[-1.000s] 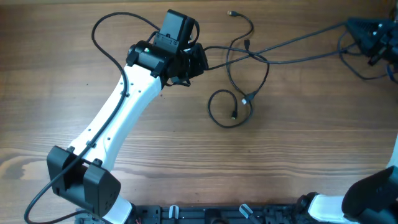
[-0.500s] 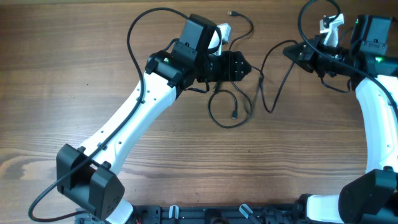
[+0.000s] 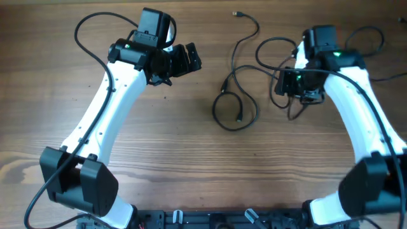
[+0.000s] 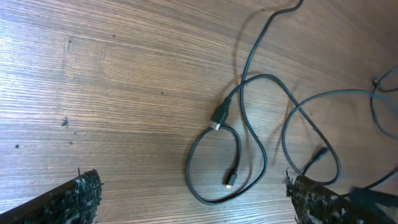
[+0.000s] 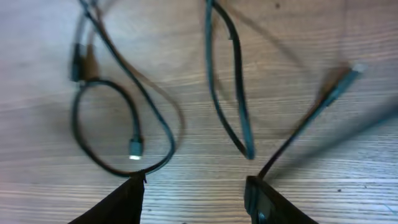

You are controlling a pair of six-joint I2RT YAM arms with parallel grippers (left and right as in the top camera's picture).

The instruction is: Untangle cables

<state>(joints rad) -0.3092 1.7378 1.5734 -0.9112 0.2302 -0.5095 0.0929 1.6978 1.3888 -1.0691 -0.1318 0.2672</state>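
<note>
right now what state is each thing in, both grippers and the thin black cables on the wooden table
left gripper, open wide, empty
right gripper, open, nothing between its fingers
thin black looped cable, slack on the wooden table, not held, small plug lying inside its loop
thin black cable beside the right gripper, slack, loosely bent, not held

The worktop (image 3: 191, 165) is brown wood with a streaky grain. Soft, even light falls on it. A few dark specks (image 4: 64, 122) mark it.
</note>
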